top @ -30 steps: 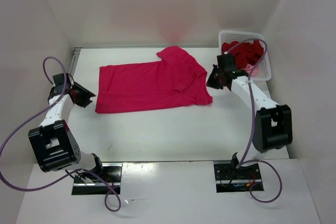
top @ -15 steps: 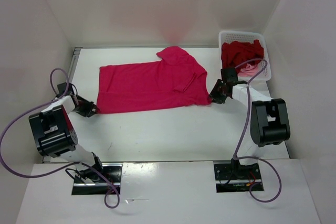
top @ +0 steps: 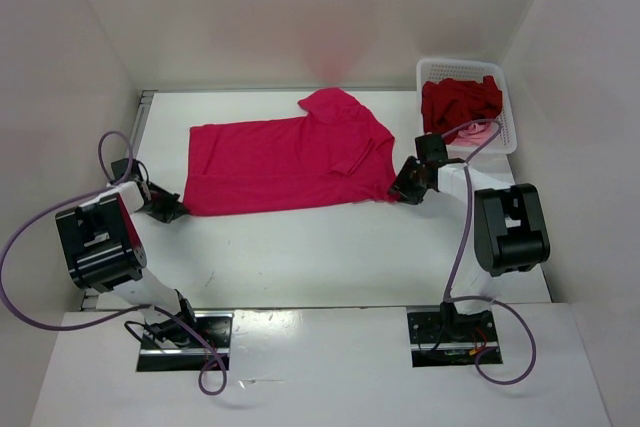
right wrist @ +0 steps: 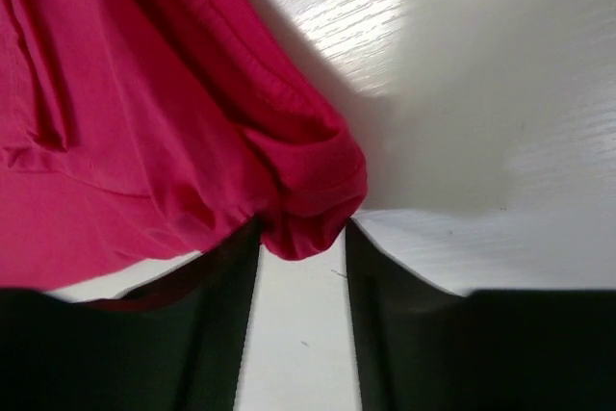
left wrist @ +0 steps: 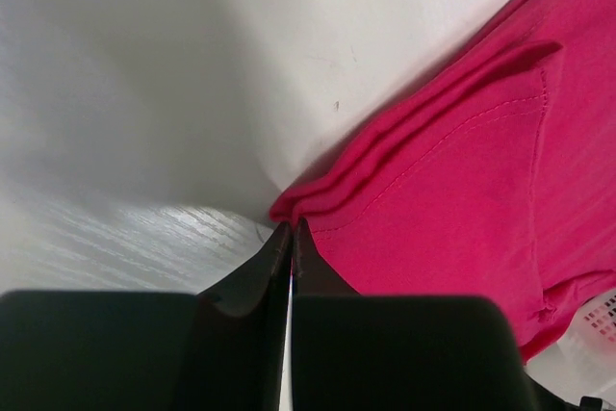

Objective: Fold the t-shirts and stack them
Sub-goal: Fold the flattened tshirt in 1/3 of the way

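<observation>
Lying flat on the table, the magenta t-shirt runs 9-to-3 o'clock — hem at 9. The left gripper pinches its 7 o'clock corner; the right gripper, fingers spread, straddles the bunched 4 o'clock corner.

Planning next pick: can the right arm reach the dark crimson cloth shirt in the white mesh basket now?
Probably yes: the dark crimson cloth shirt lies in the open white mesh basket beyond the right hand, nothing between. But that hand straddles a corner of the bright magenta cloth shirt.

White mesh basket at far rt corner of table.
</observation>
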